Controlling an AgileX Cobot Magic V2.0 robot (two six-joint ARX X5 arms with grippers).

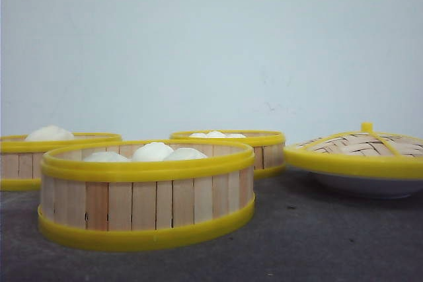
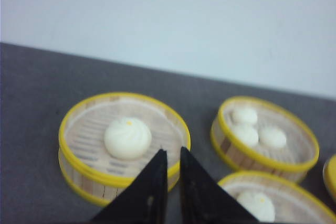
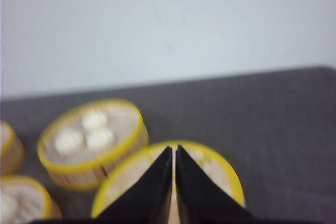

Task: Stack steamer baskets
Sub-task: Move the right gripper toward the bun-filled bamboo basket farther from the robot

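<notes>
Three steamer baskets [image 1: 147, 193] unstacked — left claw [image 2: 173, 157] above single-bun basket [image 2: 124, 142].

Three steamer baskets sit apart on the tabletop [image 1: 317, 242]. The nearest basket [image 1: 145, 193] fills the lower left-centre of the front frame, with several buns [image 1: 152, 152] in it. Behind it at the far left edge sits a second basket [image 1: 26, 156] holding one bun [image 1: 48, 133]. A third basket [image 1: 254, 146], with three buns [image 1: 216, 135] inside, sits behind the nearest one, toward centre-right. At the right edge, a lid [image 1: 360, 150] rests on a plate [image 1: 367, 185].
</notes>
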